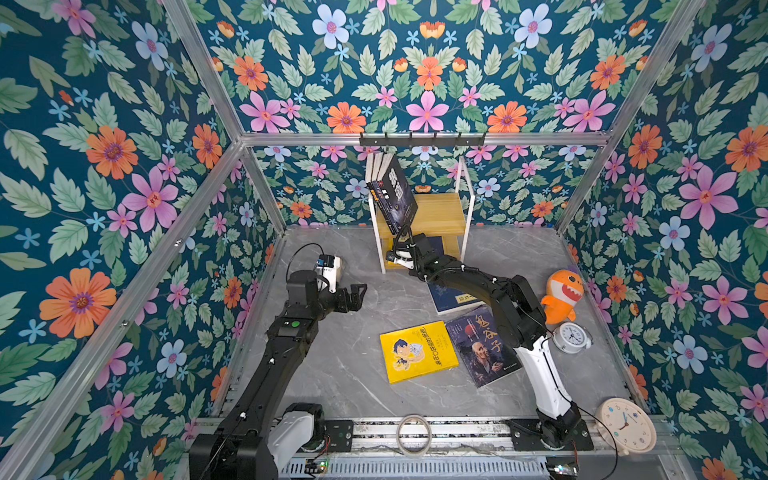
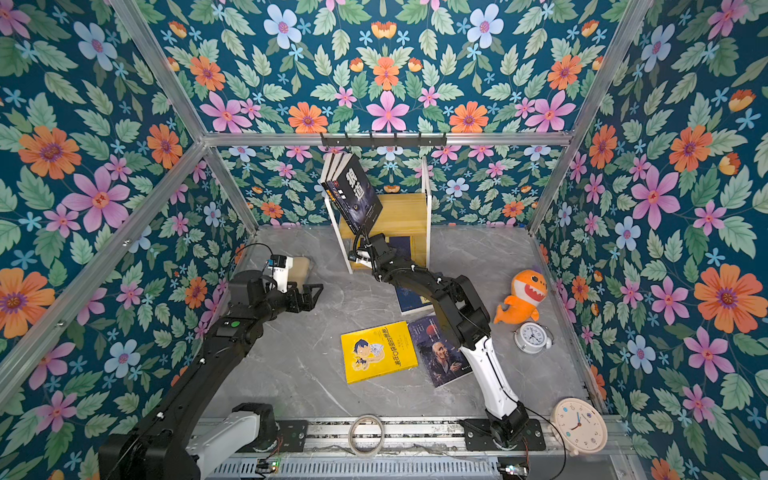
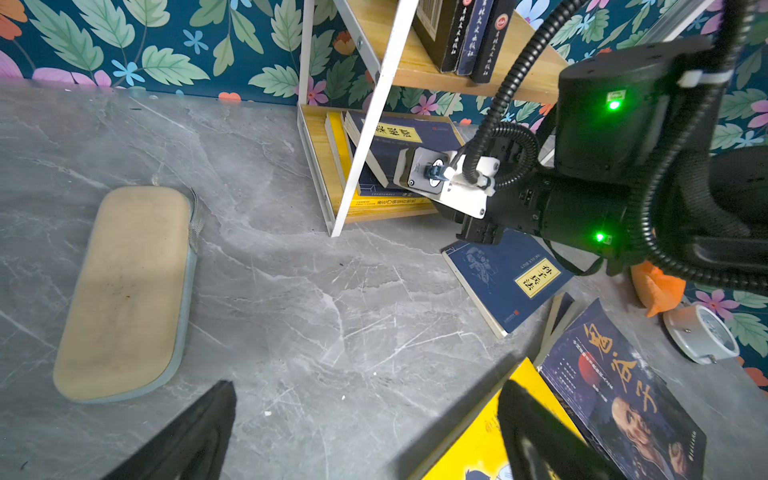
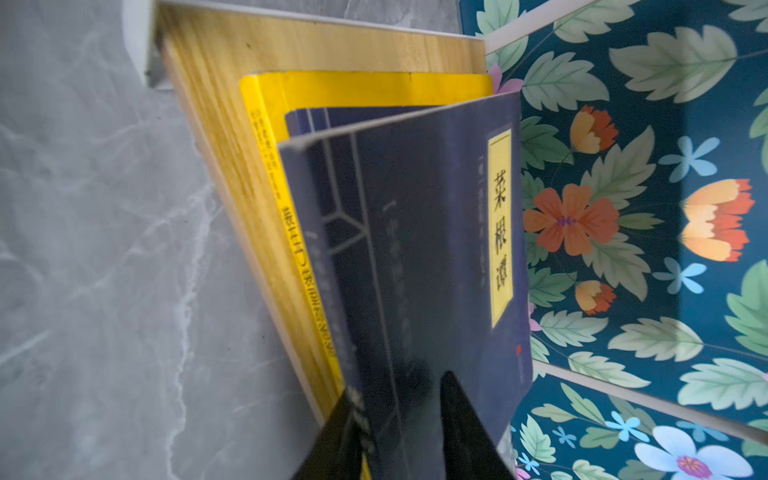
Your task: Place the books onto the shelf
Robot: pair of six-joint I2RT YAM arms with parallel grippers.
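Note:
The shelf (image 1: 440, 212) stands at the back wall, with three dark books (image 1: 392, 187) leaning upright on its top board. My right gripper (image 4: 399, 388) reaches into the lower tier. Its fingers stand slightly apart around the near edge of a navy book (image 4: 436, 249) with a yellow label, which lies slanted on another navy book and a yellow book (image 4: 374, 89). On the table lie a yellow book (image 1: 417, 351), a dark book (image 1: 482, 349) with an old man's face and a navy book (image 1: 451, 297) partly under the right arm. My left gripper (image 1: 358, 294) hovers open and empty at the left.
A beige pad (image 3: 124, 291) lies on the table left of the shelf. An orange shark plush (image 1: 563, 295), a small white alarm clock (image 1: 572, 337) and a cream round clock (image 1: 625, 426) sit at the right. A tape roll (image 1: 413, 434) rests on the front rail. A black hook rail (image 1: 422, 140) hangs above the shelf.

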